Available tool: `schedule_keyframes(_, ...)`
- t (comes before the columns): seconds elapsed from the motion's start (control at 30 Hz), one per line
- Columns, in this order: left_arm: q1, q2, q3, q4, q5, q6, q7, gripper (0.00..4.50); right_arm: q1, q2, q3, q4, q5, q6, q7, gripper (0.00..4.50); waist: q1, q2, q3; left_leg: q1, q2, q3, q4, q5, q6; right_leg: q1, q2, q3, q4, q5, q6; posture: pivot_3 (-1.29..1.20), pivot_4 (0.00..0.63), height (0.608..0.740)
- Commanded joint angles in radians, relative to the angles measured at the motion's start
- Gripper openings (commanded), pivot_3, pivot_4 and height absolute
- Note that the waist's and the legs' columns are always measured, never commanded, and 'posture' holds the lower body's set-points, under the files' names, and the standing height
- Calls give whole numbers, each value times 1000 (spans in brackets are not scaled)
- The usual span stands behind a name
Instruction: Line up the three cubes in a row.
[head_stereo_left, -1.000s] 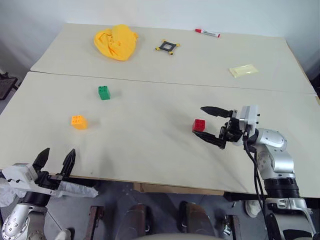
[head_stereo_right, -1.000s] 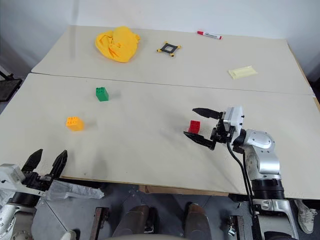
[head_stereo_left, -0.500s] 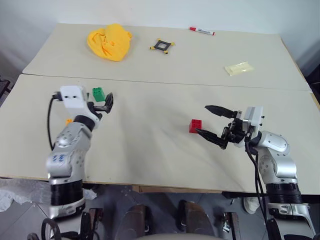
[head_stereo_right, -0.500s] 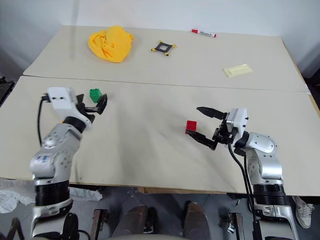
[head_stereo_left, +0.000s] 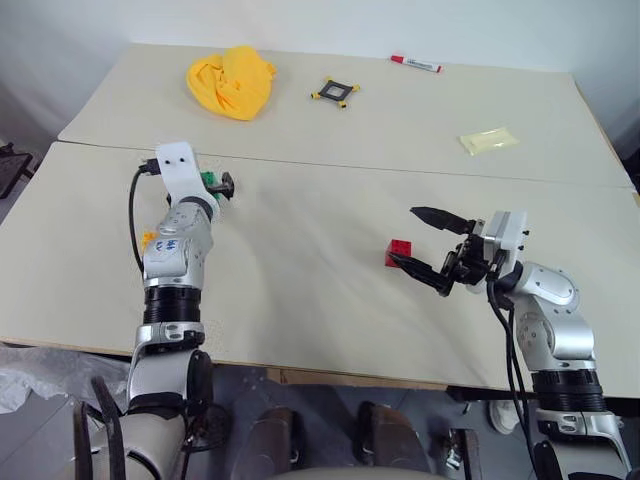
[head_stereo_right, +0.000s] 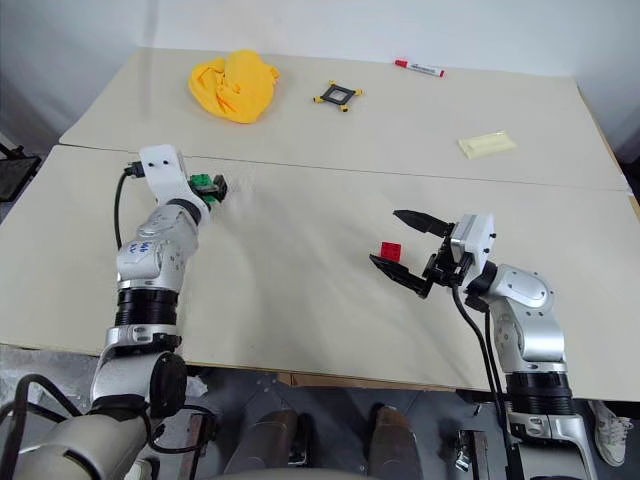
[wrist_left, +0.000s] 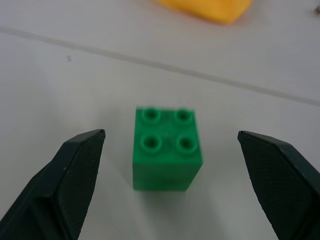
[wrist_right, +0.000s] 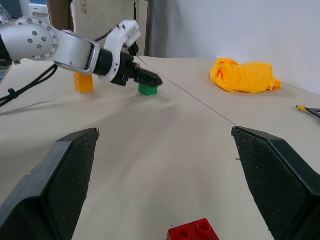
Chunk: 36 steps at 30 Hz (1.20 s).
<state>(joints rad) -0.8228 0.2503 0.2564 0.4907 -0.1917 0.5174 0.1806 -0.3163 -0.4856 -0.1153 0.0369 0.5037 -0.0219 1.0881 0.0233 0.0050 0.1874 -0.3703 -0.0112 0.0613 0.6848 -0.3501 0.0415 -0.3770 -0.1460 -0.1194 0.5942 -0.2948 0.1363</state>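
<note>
the green cube (wrist_left: 167, 148) is framed centre-frame by the released left gripper (wrist_left: 170, 187); the right gripper (head_stereo_left: 428, 248) is spread beside the red cube (head_stereo_left: 398, 253).

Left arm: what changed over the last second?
The left gripper came up from the table's near edge and reached forward to the green cube, which now sits between its open fingers, not gripped. The right gripper stayed open beside the red cube. The orange-yellow cube and the other two did not move.
</note>
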Motion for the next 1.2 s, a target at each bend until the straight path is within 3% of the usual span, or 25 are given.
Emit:
schedule_keyframes(0.03,-39,10,-6,20,15,-56,-27,4119,17,17,-4,-39,5,-21,-16,4500,0,0,0,0,0,0,0,0,0,0,0,0,0,0,0,0,150,740)
schedule_keyframes(0.33,24,57,-124,-52,81,-90,-188,1481,62,28,-10,-54,1,-23,-30,4500,-1,0,0,0,0,0,0,0,0,0,0,0,0,0,0,0,150,740)
schedule_keyframes(0.4,53,78,-174,-106,60,-111,-337,1484,77,20,-20,-64,2,-19,-36,4500,-1,0,0,0,0,0,0,0,0,0,0,0,0,0,0,0,150,740)
schedule_keyframes(0.53,133,218,-334,-251,-42,-258,-944,1484,126,-35,-78,-86,14,-8,-37,4500,-1,0,0,0,0,1,0,0,0,-1,0,0,0,0,0,0,150,740)
schedule_keyframes(0.7,76,302,-414,-124,-58,-436,-1357,1484,197,-124,-146,-90,34,-1,-3,4500,0,0,0,0,0,2,0,0,0,0,0,0,-2,0,0,0,150,740)
schedule_keyframes(0.8,3,277,-470,2,-3,-545,-1459,1484,224,-151,-167,-97,46,9,6,4500,0,0,0,0,0,5,0,0,0,0,1,0,-1,0,0,0,150,740)
schedule_keyframes(1.0,-185,143,-508,344,95,-745,-1489,1484,251,-152,-183,-114,47,11,-12,4500,2,-1,1,-1,-4,6,1,0,1,0,1,-1,-1,0,0,0,150,740)
schedule_keyframes(1.2,-289,112,-474,530,121,-785,-1514,1484,309,-136,-190,-176,55,29,-50,4500,-2,-1,1,-2,-4,6,1,0,1,0,1,-2,-1,0,0,0,150,740)
